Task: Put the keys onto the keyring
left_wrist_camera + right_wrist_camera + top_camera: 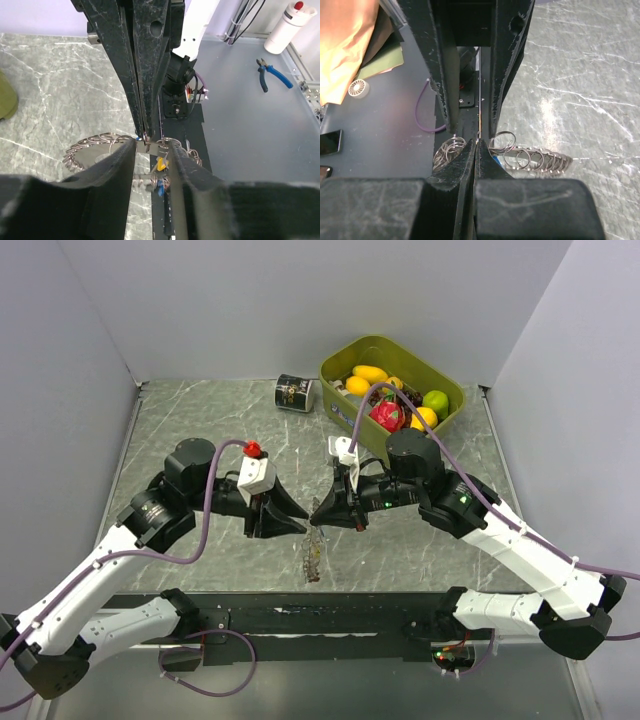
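While the right claw (pixel 476 142) pinches the keyring (pixel 535 160) above the table (pixel 200 420), the left claw (pixel 151 150) is still partly open beside its metal rings.

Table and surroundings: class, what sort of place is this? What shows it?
Probably a robotics lab test cell: a left arm and right arm bolted to a walled table, with blue pliers on a bench alongside.

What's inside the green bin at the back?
The green bin holds yellow fruits, a green fruit, a red-pink fruit and a dark thing I can't identify. A purple cable crosses over it. Whatever lies under the pile is hidden.
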